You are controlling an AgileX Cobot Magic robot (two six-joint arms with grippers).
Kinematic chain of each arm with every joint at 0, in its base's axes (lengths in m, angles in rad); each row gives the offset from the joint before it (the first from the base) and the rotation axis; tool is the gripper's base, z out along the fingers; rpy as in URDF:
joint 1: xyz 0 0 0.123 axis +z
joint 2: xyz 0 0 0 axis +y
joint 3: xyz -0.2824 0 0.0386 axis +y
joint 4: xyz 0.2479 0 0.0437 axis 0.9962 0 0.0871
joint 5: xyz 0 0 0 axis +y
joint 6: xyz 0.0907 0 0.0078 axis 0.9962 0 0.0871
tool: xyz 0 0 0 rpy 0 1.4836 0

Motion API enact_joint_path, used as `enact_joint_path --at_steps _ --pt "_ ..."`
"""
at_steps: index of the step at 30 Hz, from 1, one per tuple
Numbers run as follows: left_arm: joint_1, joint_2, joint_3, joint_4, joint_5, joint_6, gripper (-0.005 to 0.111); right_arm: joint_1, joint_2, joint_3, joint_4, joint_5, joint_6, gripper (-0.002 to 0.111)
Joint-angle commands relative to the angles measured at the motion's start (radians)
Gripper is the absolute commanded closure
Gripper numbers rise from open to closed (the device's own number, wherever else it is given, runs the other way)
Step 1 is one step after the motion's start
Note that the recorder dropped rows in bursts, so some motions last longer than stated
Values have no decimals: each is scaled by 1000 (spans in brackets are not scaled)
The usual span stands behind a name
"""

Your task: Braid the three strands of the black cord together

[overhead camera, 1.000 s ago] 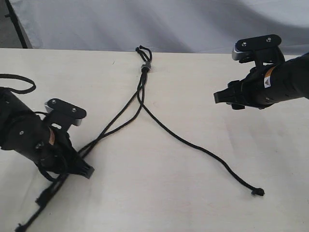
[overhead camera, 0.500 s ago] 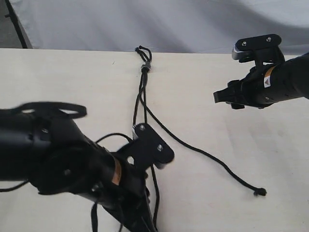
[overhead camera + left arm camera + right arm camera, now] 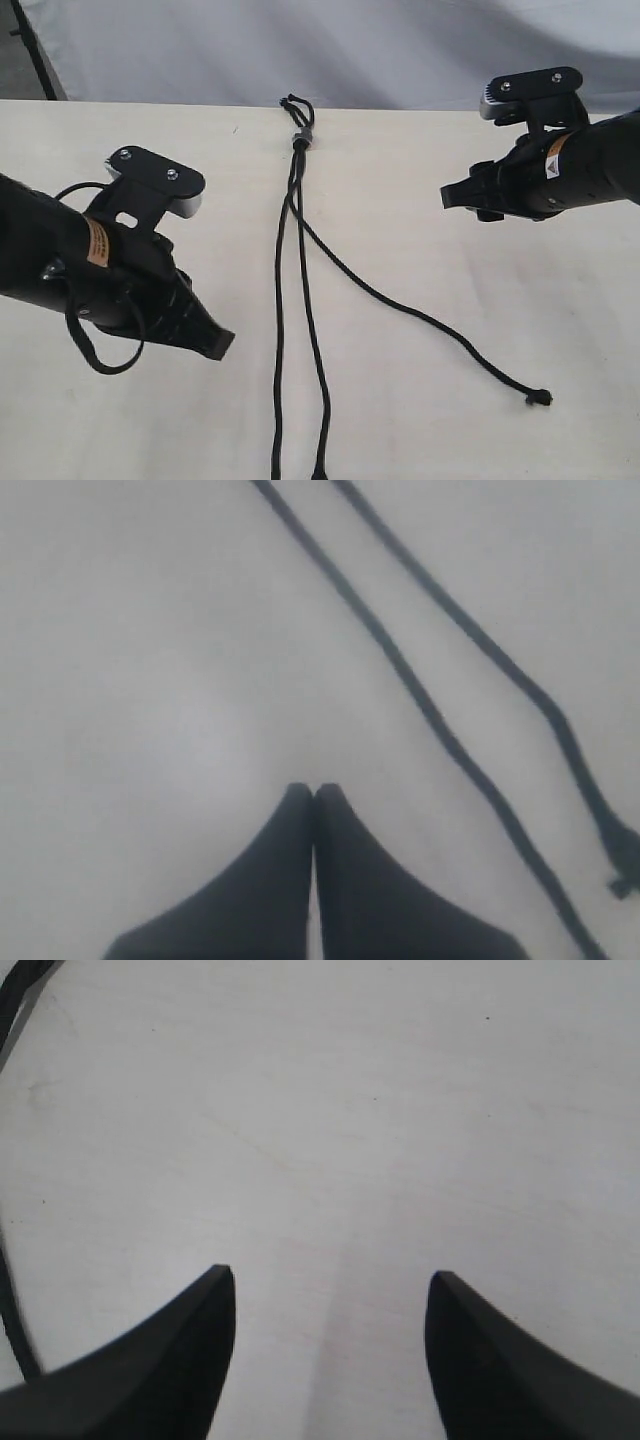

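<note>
The black cord's grey-banded knot (image 3: pixel 303 137) lies near the table's far edge, with short loops (image 3: pixel 294 103) beyond it. Two strands (image 3: pixel 278 340) (image 3: pixel 314 350) run side by side down the middle to the near edge. The third strand (image 3: pixel 400 305) trails off right to its knotted tip (image 3: pixel 538 397). My left gripper (image 3: pixel 222 345) hovers left of the two middle strands, shut and empty. Its wrist view shows the shut tips (image 3: pixel 313 790) beside both strands (image 3: pixel 400 670) (image 3: pixel 500 660). My right gripper (image 3: pixel 450 197) hangs open to the right of the cord; its open jaws (image 3: pixel 330 1280) hold nothing.
The pale wooden table (image 3: pixel 450 430) carries only the cord. A grey cloth backdrop (image 3: pixel 400 50) hangs behind its far edge. A loose loop of the left arm's cable (image 3: pixel 90 350) dangles under that arm. One strand (image 3: pixel 10 1310) shows at the edge of the right wrist view.
The left arm swept two strands from the lower left to the middle, let them go and drew back left. The right arm and third strand stayed put.
</note>
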Motion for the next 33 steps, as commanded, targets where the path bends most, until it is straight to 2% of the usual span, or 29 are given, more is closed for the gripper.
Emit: enact_joint_path --at_steps 1,4,10,13,21,23,29,33 --pt "-71 14 6 -84 -104 16 106 -6 -2 1 -3 -4 4 54" --pt "-138 69 1 -133 -166 14 99 -6 -2 1 -3 -2 4 54" --pt "-208 252 -106 -133 -138 -29 60 -6 -2 1 -3 0 8 54" --pt "-238 344 -184 -133 -91 -37 53 -6 -2 1 -3 0 8 54" --pt "-259 554 -353 -92 19 -58 57 -6 -2 1 -3 0 8 54" --pt "-259 584 -368 -80 24 -58 65 -6 -2 1 -3 0 8 54" --pt "-259 623 -387 -59 78 -58 104 -6 -2 1 -3 0 8 54" --pt "-259 582 -421 -53 144 -30 106 -6 -2 1 -3 0 4 54"
